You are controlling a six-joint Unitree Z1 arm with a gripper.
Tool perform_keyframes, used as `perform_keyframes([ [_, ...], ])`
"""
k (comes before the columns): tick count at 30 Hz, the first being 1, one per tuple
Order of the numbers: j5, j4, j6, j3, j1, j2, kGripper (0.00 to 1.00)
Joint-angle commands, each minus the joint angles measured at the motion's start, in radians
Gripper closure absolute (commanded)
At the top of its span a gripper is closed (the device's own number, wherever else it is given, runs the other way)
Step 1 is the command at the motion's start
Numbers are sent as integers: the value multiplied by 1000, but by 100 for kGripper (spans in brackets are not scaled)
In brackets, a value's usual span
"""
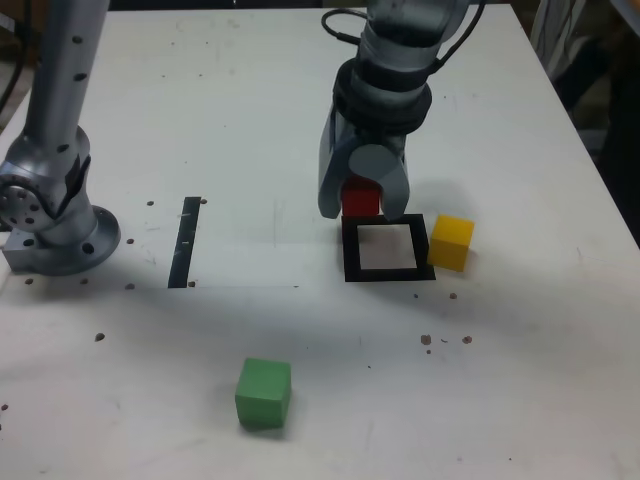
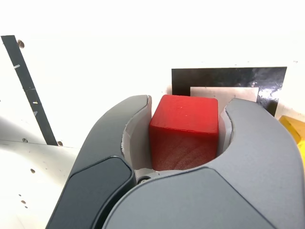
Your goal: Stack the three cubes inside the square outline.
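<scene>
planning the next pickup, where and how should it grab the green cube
Judging by its pose, the green cube is best gripped from above, jaws across two opposite upright side faces: it sits flat, its top is uncovered, and nothing stands against its visible sides.

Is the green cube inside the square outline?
No, the green cube sits on the bare table, well apart from the outline.

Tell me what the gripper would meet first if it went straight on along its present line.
Probably the white tabletop, at or near the black square outline, met by the gripper or the red cube between its fingers. How much room remains is unclear.
</scene>
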Motion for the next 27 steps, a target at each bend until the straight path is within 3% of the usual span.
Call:
perform_keyframes([
  [1,-5,1,8,-7,1,14,80],
  [10,-39,-7,47,-46,-4,79,80],
  [27,-55,-7,72,-88,-18,121,80],
])
